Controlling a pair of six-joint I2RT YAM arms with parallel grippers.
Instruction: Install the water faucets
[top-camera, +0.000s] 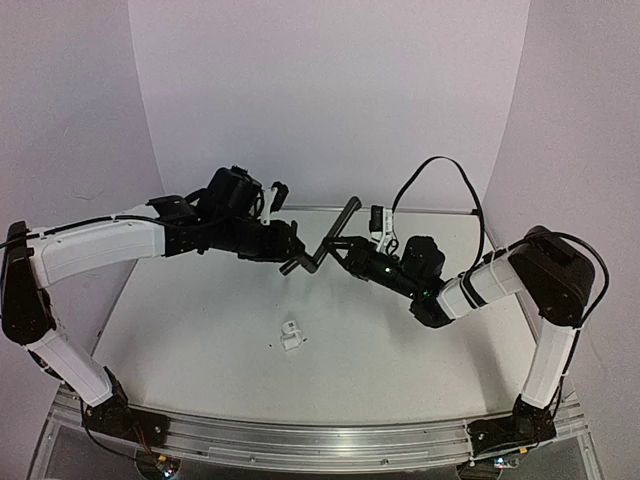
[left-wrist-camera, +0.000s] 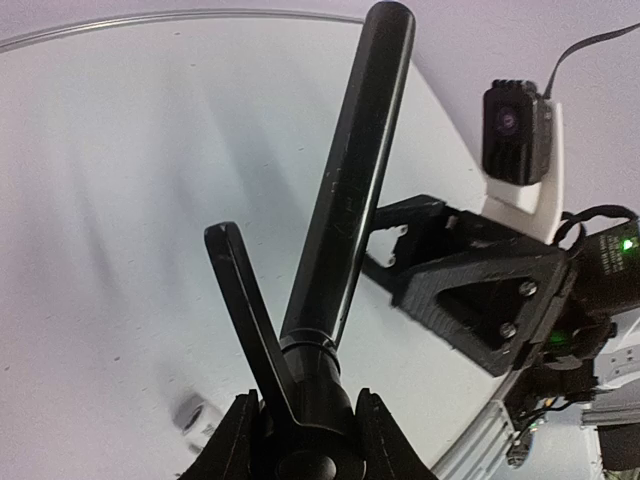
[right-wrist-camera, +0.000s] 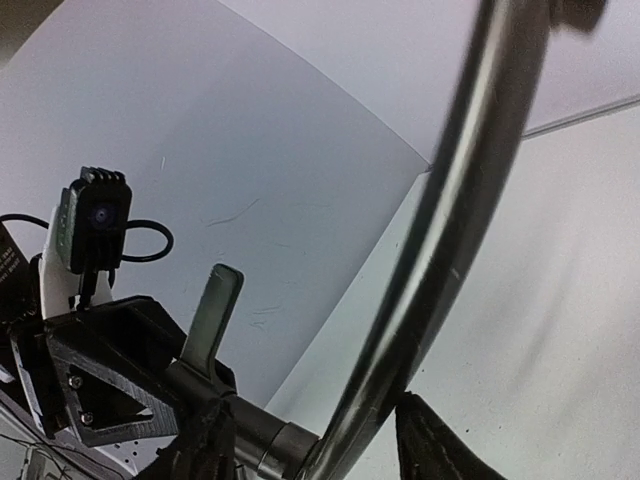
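The black bent metal spout (top-camera: 333, 232) hangs in the air above the middle of the table, held by my left gripper alone. My left gripper (top-camera: 292, 260) is shut on its thick base end; in the left wrist view (left-wrist-camera: 312, 445) the long tube (left-wrist-camera: 350, 180) rises from the jaws, with the flat lever (left-wrist-camera: 240, 290) beside it. My right gripper (top-camera: 340, 250) is open around the tube near the joint; the right wrist view (right-wrist-camera: 315, 455) shows the curved tube (right-wrist-camera: 450, 210) between its fingers. The white plastic fitting (top-camera: 291, 336) lies on the table, below and apart from both grippers.
The white table (top-camera: 200, 330) has a raised back edge (top-camera: 430, 210) against the pale walls. The right arm's cable (top-camera: 440, 165) loops up above its wrist. An aluminium rail (top-camera: 300, 440) runs along the near edge between the arm bases.
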